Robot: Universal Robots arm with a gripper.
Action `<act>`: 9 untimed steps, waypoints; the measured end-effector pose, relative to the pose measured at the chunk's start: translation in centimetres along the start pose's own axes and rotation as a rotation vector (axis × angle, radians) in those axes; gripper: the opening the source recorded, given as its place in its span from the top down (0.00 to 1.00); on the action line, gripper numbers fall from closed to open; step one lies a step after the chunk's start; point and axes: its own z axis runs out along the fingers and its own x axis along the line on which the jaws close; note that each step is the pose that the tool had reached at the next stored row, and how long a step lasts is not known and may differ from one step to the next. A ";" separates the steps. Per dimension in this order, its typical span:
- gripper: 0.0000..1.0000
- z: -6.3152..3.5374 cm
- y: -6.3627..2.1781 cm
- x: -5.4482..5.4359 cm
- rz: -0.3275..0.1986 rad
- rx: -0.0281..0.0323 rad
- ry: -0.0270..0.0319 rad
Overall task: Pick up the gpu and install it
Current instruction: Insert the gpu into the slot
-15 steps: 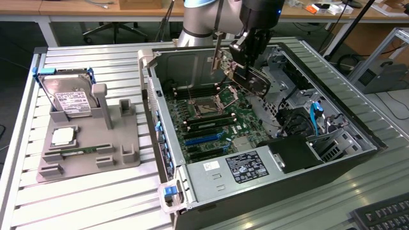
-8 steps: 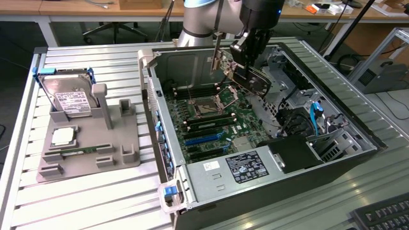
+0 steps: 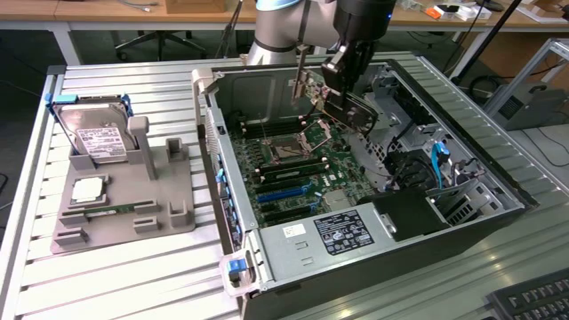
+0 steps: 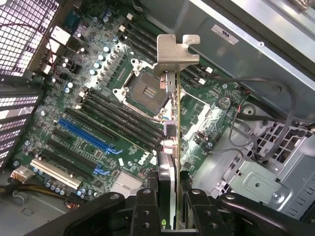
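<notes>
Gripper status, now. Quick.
Gripper: closed on the gpu, holding it edge-on above the motherboard.

The gpu (image 4: 171,130) pairs bright bare metal with glossy green circuit board; the gripper (image 4: 170,199) is matt black; the case (image 3: 253,90) is dull grey sheet metal; the table (image 3: 133,280) is ribbed pale metal.
</notes>
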 end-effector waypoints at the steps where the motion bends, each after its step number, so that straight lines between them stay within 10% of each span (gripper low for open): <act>1: 0.73 0.00 0.00 0.0 -0.004 -0.0001 -0.0003; 9: 0.73 0.03 0.00 0.0 -0.052 -0.0016 -0.0044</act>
